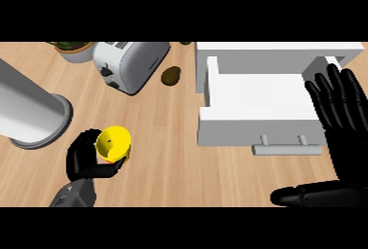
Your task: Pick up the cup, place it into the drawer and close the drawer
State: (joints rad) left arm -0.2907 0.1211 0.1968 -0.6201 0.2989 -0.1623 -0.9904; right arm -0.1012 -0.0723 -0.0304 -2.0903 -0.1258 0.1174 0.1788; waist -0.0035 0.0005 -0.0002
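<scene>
A: Where was the cup [114, 142]?

B: Left of the open drawer [259, 95], the left hand [87, 160] curled round it.

A: The right hand [343, 116]?

B: Fingers straight, beside the drawer. The cup might have clipped the drawer's wall going across.

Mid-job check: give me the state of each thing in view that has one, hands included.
cup: yellow, tilted, held off the counter.
drawer: open, nothing inside it.
left hand: curled round the cup.
right hand: open, fingers straight, beside the drawer's right edge.
toaster: lying on the counter.
</scene>
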